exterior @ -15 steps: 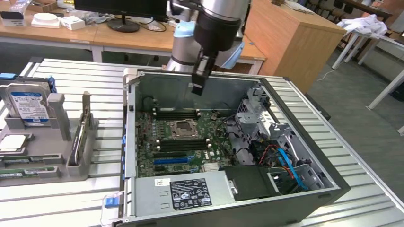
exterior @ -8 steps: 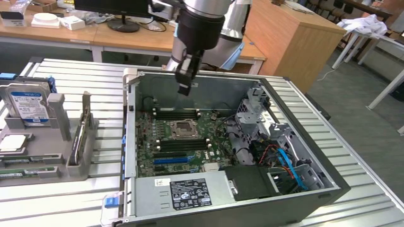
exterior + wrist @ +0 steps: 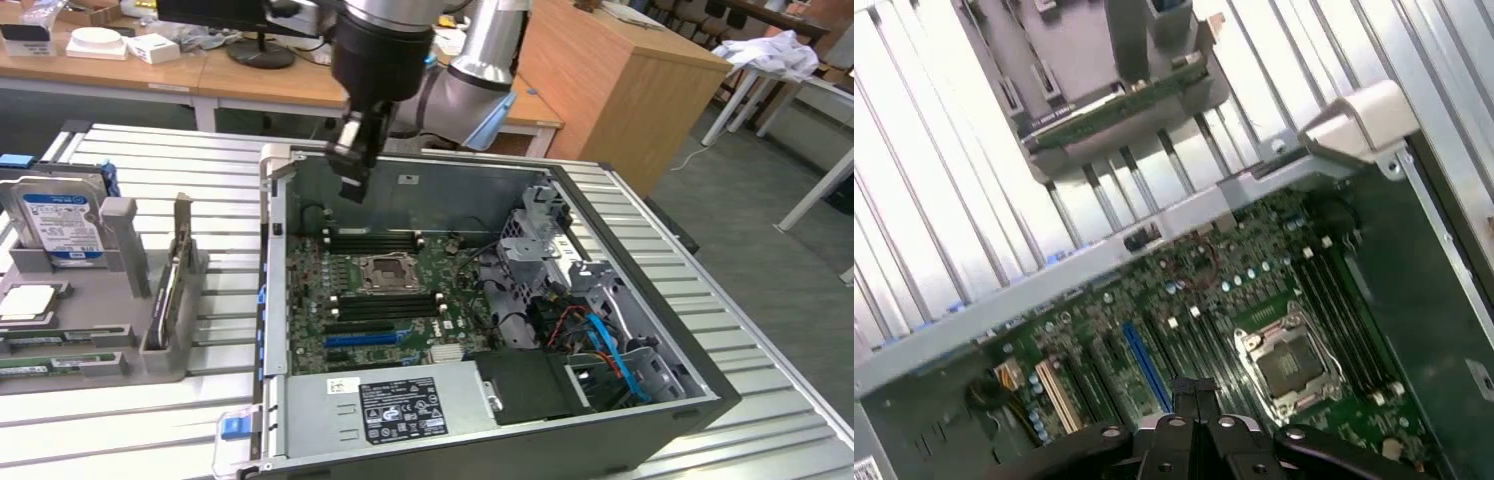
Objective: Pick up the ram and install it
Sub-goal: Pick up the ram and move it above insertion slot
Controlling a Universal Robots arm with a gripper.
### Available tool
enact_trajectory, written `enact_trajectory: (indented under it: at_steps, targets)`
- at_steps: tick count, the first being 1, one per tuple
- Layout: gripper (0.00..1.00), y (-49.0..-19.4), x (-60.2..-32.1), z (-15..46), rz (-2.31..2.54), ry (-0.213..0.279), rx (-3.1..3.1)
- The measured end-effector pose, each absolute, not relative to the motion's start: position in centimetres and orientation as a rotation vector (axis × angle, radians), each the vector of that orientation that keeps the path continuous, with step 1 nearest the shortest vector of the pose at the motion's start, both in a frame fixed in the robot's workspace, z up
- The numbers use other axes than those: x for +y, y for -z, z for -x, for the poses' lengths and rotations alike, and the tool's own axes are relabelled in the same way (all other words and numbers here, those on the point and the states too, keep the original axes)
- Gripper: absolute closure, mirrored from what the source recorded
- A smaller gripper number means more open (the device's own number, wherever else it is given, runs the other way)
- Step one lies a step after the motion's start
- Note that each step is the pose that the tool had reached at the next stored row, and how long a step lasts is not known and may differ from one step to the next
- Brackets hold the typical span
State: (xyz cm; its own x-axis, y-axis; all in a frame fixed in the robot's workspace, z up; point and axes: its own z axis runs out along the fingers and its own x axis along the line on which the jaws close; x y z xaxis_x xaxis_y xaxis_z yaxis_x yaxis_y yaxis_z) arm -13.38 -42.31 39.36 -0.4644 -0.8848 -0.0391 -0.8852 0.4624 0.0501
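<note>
We judge nothing is installed yet: the slots (image 3: 384, 305) look empty. A ram stick (image 3: 1112, 102) sits in the holder (image 3: 171, 350) by the worktop (image 3: 134, 420) edge. The claw (image 3: 352, 182) hovers over the case (image 3: 276, 290); it holds nothing.

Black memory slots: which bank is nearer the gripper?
The bank between the silver processor socket and blue slot, below the gripper; the other borders the case wall.

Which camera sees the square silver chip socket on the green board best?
The wrist view: the square silver chip socket sits close and uncovered. The exterior view shows the socket farther off, whole too.
</note>
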Motion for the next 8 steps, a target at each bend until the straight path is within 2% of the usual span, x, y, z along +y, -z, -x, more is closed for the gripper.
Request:
enact_trajectory:
  at_steps: [8]
  targets:
    - [0.9,-39.3,-42.3,16.2,1.622,-0.099,2.68]
